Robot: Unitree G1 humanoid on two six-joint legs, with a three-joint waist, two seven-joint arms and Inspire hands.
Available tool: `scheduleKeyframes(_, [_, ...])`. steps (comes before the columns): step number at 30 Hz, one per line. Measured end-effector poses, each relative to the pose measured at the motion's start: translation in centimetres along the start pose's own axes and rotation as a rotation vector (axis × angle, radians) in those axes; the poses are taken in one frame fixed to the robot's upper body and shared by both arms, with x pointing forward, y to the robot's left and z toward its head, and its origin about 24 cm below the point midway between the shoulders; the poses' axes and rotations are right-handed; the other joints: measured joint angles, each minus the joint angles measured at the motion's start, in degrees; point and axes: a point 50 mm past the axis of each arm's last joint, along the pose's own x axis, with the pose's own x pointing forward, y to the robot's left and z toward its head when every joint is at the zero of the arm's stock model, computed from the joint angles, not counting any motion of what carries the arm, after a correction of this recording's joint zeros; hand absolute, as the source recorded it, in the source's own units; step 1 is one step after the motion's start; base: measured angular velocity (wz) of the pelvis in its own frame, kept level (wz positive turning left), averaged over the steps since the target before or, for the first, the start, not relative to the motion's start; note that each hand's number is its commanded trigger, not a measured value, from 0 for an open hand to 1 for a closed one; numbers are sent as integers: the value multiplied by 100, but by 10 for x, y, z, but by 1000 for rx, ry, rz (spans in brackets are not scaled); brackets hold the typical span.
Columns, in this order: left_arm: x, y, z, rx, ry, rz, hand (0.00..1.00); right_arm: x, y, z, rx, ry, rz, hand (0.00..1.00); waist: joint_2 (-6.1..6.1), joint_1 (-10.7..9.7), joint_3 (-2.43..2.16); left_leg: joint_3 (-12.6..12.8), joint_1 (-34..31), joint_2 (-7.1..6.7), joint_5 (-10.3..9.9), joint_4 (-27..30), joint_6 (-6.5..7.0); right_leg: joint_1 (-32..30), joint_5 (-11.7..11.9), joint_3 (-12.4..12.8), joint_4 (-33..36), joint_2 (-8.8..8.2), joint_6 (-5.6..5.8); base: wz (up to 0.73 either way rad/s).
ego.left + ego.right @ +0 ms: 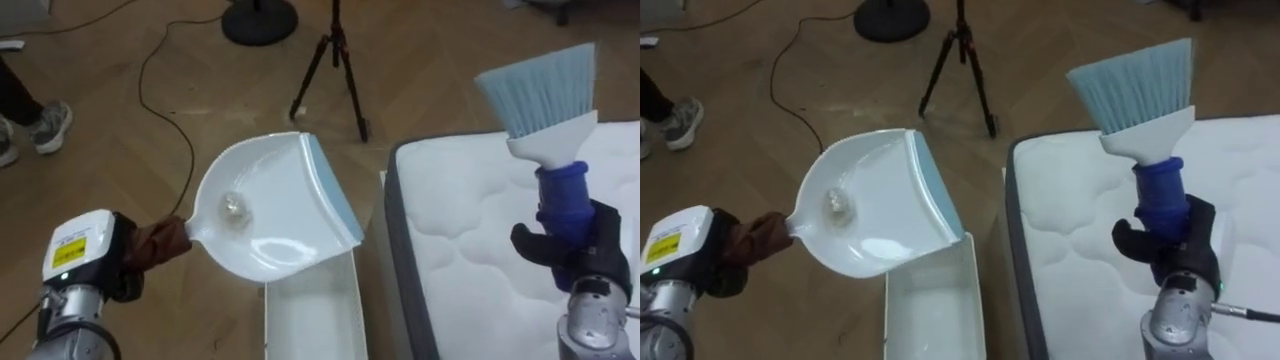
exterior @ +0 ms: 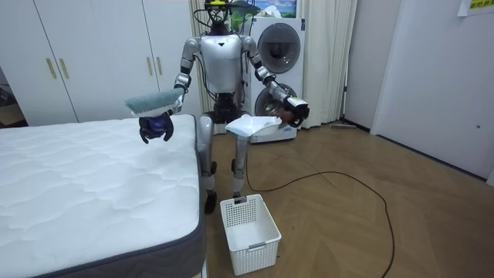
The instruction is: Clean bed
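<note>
Where the right hand's [image 1: 572, 252] fingers curl tight round its blue handle, one brush [image 1: 545, 95] stands nearly upright. Its long axis runs straight up from the fist, and the pale blue bristles fan out at the top, well above the fingers. Under that fist lies the one bed [image 1: 480, 260], its white quilted mattress edged in grey.

Across from it, the left hand [image 1: 150, 246] is closed on the handle of one white dustpan [image 1: 280, 215]. The pan's long axis runs away from those fingers toward the bed. Its blue-edged lip is the end farthest from them and points at the mattress's corner. One small pale clump of debris [image 1: 235, 208] sits in the pan's hollow, at the end near the left fingers. One white basket [image 1: 312, 310] stands on the floor below the pan's lip, between the two hands and just beside the mattress's edge.

Beyond the fingers of both hands, on the wooden floor, are one black tripod [image 1: 335, 60], one round black stand base [image 1: 258, 20], a dark cable [image 1: 150, 90] and a person's shoe [image 1: 50, 125].

The room view shows the robot standing upright at the bed's corner with a washing machine [image 2: 279, 54] behind it.
</note>
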Motion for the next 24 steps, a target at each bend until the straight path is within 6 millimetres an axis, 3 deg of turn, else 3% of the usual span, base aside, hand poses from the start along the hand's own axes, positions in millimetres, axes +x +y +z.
scheduleKeyframes(6, [12, 16, -5, 47, -12, 38, 100, 6, -1, -4, -15, 9, -6, 0, -21, 8, 32, -45, -371, -80, 15, 237, 5, -292, -44, 80, 46, -26, 25, 6])
scheduleKeyframes(9, [18, 17, -14, 71, 12, 34, 100, 15, 2, -4, -40, 26, -19, 0, -84, -95, 101, -118, -646, -177, 81, 268, -15, -633, -123, 233, 153, -53, 11, 10])
scheduleKeyframes(20, [18, 8, -12, 225, -53, -20, 100, 21, 4, 8, -32, -31, -37, 0, -43, -144, 142, -163, -1399, -163, 125, 479, -60, -1189, -158, 77, 150, -34, -9, 5])
scheduleKeyframes(24, [24, 15, -13, 253, -54, -7, 100, 24, 5, 12, -26, -38, -46, 0, 2, -150, 168, -165, -1577, -166, 139, 513, -78, -1357, -158, 80, 174, -35, -10, 0])
